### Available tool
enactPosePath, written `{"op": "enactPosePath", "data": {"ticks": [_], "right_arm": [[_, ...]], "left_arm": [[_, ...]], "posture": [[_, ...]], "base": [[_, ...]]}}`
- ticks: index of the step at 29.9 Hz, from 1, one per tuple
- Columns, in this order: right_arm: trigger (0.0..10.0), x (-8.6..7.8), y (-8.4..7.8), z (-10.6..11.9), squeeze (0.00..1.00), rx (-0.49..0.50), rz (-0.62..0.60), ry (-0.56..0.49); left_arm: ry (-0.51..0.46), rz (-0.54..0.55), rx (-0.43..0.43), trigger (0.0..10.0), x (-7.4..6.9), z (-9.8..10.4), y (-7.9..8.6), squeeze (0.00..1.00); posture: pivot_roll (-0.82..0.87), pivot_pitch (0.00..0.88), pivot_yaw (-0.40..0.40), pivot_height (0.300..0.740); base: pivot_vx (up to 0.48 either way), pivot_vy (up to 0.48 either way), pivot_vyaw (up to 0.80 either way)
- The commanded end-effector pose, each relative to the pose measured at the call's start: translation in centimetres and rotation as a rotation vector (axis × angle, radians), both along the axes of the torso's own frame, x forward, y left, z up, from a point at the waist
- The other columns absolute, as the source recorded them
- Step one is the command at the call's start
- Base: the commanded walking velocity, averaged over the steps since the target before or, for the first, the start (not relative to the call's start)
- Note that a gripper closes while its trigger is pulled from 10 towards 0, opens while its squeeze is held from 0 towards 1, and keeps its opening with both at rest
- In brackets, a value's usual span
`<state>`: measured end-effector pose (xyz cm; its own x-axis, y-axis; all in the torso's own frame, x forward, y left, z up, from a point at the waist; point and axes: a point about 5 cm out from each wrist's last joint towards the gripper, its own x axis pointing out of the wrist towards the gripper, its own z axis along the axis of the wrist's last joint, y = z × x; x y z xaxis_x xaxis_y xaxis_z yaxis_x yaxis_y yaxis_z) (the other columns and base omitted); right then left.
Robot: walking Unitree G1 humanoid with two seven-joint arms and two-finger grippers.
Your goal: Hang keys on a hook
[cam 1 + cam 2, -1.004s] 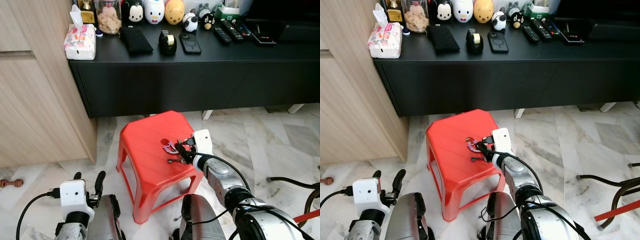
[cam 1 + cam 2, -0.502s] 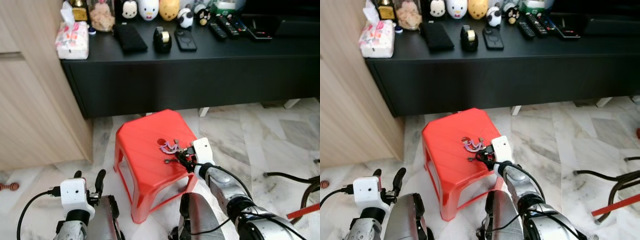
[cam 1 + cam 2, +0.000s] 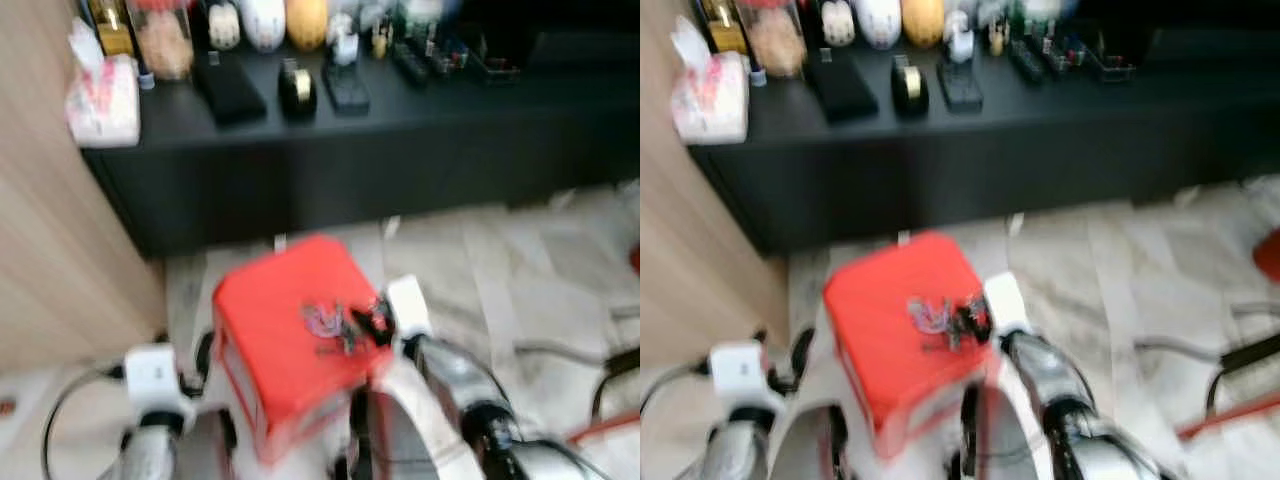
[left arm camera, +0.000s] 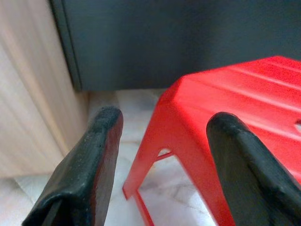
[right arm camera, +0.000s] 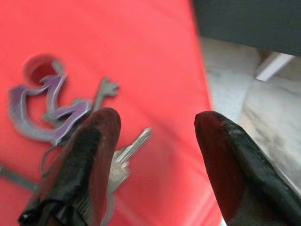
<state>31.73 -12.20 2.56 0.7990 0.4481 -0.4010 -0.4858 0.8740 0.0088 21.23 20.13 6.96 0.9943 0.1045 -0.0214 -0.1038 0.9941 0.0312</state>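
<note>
Keys [image 5: 70, 117] on a purple charm lie on top of the red stool [image 3: 280, 320], near its centre. The right gripper [image 5: 155, 155] hovers over them, fingers apart, one key at about 9 o'clock of the gap. The left gripper [image 4: 162, 160] hangs spread beside the stool, at 8 o'clock from it.

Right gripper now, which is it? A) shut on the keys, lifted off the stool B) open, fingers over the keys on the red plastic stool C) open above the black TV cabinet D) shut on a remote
B: in the right wrist view the right gripper has its two black fingers spread apart, with the bunch of keys on a purple key fob lying flat on the red plastic stool beside one finger.
</note>
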Motion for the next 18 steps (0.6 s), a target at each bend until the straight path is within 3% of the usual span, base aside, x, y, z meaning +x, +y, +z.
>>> {"op": "enactPosePath", "data": {"ticks": [1,10,18], "right_arm": [[10.0,-0.6,0.4,-0.5,0.00,-0.005,0.044,0.010],[10.0,-1.7,0.2,-1.5,0.00,-0.016,0.122,0.064],[10.0,-1.4,-0.3,-1.6,0.00,-0.069,0.060,0.075]], "left_arm": [[0.042,0.017,0.003,10.0,-0.8,-0.8,0.4,0.00],[0.046,0.014,0.000,10.0,-0.8,-1.0,0.2,0.00],[0.058,0.011,0.000,10.0,-0.9,-1.2,0.3,0.00]], "posture": [[0.08,0.177,-0.153,0.568],[0.08,0.182,-0.152,0.568],[0.08,0.182,-0.151,0.568]], "base": [[0.000,0.000,0.00],[0.000,0.000,0.00],[0.000,0.000,0.00]]}}
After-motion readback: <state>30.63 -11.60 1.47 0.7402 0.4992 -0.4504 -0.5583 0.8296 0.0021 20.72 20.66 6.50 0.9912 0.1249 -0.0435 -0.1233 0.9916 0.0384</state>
